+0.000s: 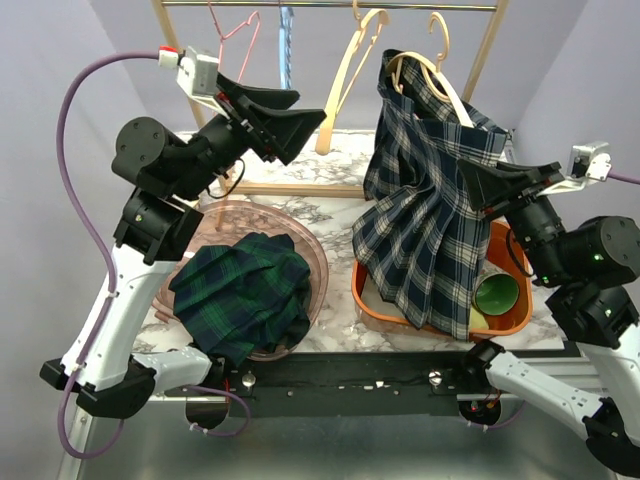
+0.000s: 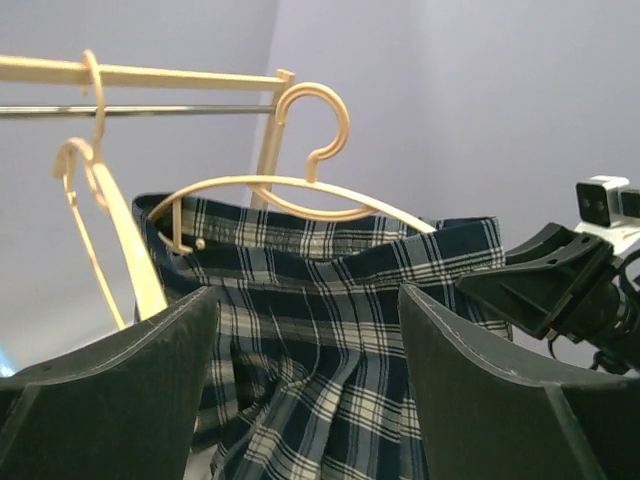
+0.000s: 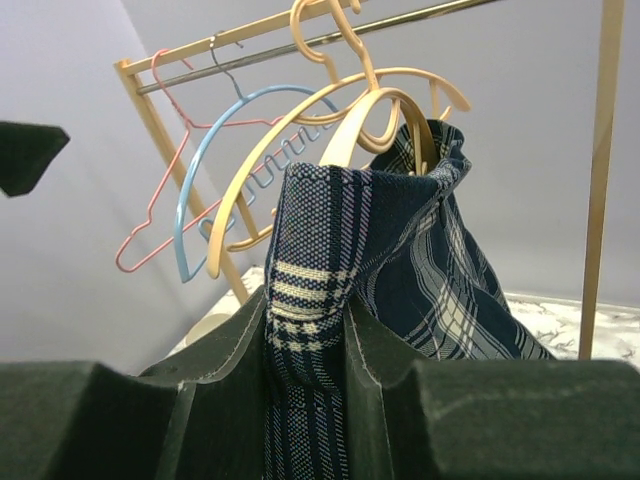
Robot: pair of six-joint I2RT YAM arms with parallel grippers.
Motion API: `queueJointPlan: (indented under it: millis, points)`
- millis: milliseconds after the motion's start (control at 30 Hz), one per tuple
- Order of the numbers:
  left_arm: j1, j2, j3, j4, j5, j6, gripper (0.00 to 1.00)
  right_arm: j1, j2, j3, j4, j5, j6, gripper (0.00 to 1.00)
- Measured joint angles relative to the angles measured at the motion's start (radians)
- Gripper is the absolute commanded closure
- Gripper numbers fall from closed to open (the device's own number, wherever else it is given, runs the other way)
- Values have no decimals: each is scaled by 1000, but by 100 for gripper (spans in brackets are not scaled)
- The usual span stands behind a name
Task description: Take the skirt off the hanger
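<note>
A navy and white plaid skirt (image 1: pixel 425 215) hangs from a cream hanger (image 1: pixel 432 72) that is off the rack rail. My right gripper (image 1: pixel 478 182) is shut on the skirt's right waistband edge (image 3: pixel 312 280), the cloth pinched between both pads. The hanger (image 3: pixel 360 115) arches just above the pinched cloth. My left gripper (image 1: pixel 300 125) is open and empty, raised to the left of the skirt. In the left wrist view the skirt (image 2: pixel 330 300) and its hanger (image 2: pixel 300 190) show between my spread fingers (image 2: pixel 120 390).
A dark green plaid garment (image 1: pixel 245 290) lies in a clear pink basin (image 1: pixel 318 265). An orange bin (image 1: pixel 505 300) holds a green cup (image 1: pixel 497 293) under the skirt's hem. Pink, blue and cream empty hangers (image 3: pixel 200 190) hang on the wooden rack (image 1: pixel 330 6).
</note>
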Motion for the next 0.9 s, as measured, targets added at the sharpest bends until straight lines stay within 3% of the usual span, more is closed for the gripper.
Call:
queueJointPlan:
  millis: [133, 500, 900]
  points:
    - [-56, 20, 0, 46, -47, 175, 13, 0, -26, 26, -59, -21, 14, 99]
    - [-288, 140, 6, 125, -219, 932, 10, 0, -99, 102, -167, -172, 76, 99]
    - [-375, 256, 21, 178, -230, 1189, 23, 0, -118, 102, -214, -326, 114, 99]
